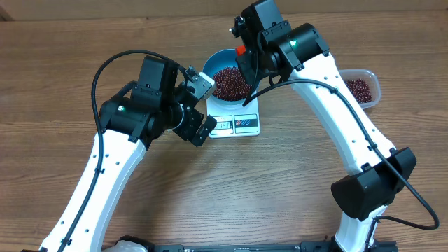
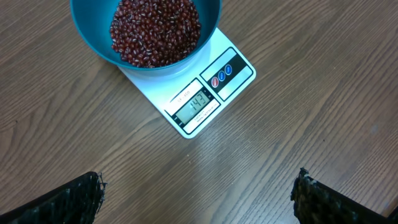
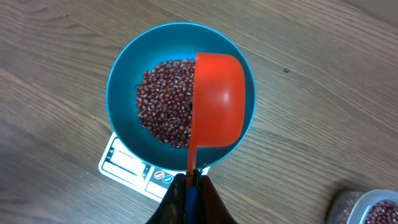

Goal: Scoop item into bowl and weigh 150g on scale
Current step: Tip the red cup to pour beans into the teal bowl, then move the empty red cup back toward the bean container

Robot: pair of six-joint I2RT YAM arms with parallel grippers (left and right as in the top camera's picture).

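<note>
The blue bowl [image 1: 212,61] stands on the white scale [image 1: 245,126] and holds a heap of maroon beans [image 1: 228,82]. My right gripper [image 1: 246,64] hovers over the bowl, shut on the handle of a red scoop [image 3: 217,102]. The scoop hangs above the right half of the bowl [image 3: 121,74], tipped over the beans [image 3: 161,102], and no beans show in it. My left gripper [image 2: 198,190] is open at the left edge of the scale [image 2: 233,74], nothing between its fingers. The display [image 2: 198,104] reads about 143.
A clear plastic tub [image 1: 362,87] with more beans sits on the table to the right of the scale, also seen in the right wrist view as a tub [image 3: 372,208] at the lower right. Wooden table surrounds everything.
</note>
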